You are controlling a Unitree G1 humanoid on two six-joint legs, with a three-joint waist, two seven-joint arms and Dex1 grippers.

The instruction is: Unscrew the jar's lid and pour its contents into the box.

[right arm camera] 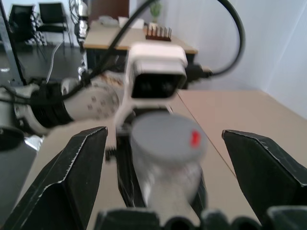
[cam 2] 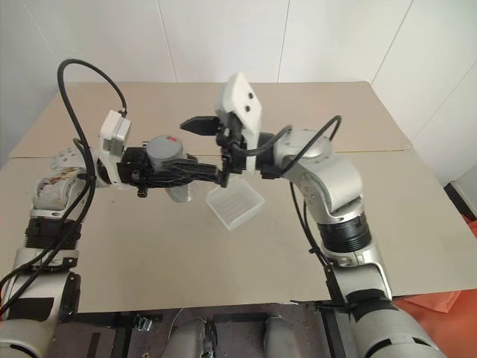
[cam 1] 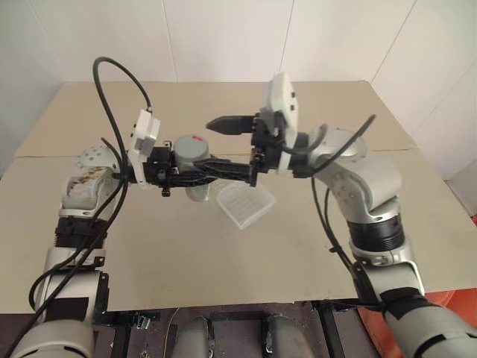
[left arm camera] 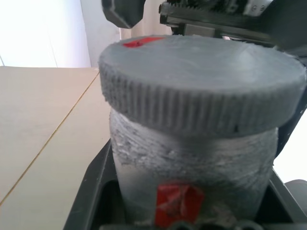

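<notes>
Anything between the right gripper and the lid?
Nothing visible. The right gripper is open, its fingers either side of the lid, which is on the jar held by the left gripper.

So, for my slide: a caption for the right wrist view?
Open right pincer faces the small grey-lidded jar gripped by the left pincer.

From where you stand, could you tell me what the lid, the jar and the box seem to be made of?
The lid looks like matte grey plastic, with fine ribs around its rim and a red mark on top. The jar looks silvery-grey and scuffed, probably plastic, though the look leaves it open; it carries a red sticker. The box seems thin clear plastic: the table shows through it, and its bottom is ribbed.
</notes>
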